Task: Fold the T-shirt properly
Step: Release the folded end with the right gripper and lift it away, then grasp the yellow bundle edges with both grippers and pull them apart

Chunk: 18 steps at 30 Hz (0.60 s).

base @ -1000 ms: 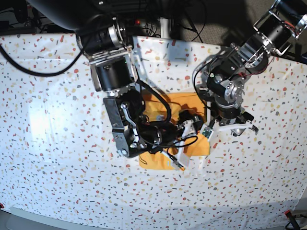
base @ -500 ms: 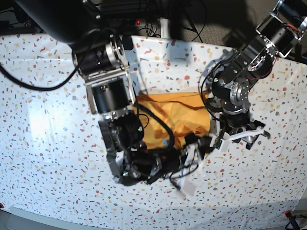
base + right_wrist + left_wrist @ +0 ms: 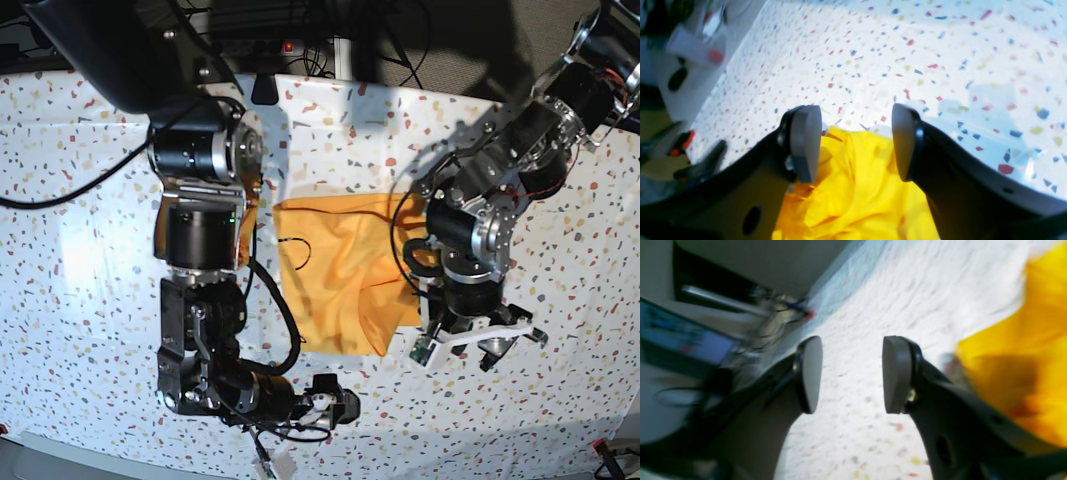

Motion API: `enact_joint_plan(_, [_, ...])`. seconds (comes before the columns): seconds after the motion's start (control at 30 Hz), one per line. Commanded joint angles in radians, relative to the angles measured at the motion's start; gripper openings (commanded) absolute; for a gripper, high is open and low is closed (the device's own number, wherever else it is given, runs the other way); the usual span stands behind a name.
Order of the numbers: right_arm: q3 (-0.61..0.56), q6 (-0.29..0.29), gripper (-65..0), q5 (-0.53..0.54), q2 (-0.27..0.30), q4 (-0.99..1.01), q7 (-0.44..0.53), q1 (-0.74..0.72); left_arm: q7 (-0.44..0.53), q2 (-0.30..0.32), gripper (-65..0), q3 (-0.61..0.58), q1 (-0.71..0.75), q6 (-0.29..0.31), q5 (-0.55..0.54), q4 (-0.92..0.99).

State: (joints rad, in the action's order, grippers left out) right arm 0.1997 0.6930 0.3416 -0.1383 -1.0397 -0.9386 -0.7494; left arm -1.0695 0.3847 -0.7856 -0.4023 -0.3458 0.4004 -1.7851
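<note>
Resetting between folds: both arms hang off the half-folded T-shirt (image 3: 345,275), left gripper (image 3: 852,375) and right gripper (image 3: 857,143) part open, empty. Next comes regrasping the near edge.

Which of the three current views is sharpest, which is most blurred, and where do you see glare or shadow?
Base view: sharpest, with a bright glare patch on the tablecloth and arm shadows at the far edge. Left wrist view: most blurred, T-shirt and speckles smeared, only the left tool fairly crisp. Right wrist view: speckles clear near the right tool, soft toward the edges, with a bluish shadow at right.
</note>
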Motion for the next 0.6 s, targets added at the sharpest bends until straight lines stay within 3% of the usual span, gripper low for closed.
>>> enact_joint_plan(0.0, [-0.003,0.005,-31.0,-0.01,0.013,-0.013,0.039,-0.027,0.034,-0.008,-37.5,0.008,-0.015,-0.003,-0.048,-0.035])
enact_joint_plan(0.2, [-0.003,0.005,-31.0,-0.186,0.038,-0.008,0.294,0.063,0.18,-0.138,-37.5,0.008,0.043,0.026,-0.261,-0.06])
enact_joint_plan(0.33, [-0.003,0.005,-31.0,-0.291,0.039,0.072,0.394,0.091,0.189,-0.232,-37.5,0.008,0.08,0.056,-0.297,-0.059])
enact_joint_plan(0.57, [-0.003,0.005,-31.0,-0.343,0.056,0.227,0.467,0.083,0.278,-0.197,-37.5,0.008,0.192,0.062,-0.298,-0.035])
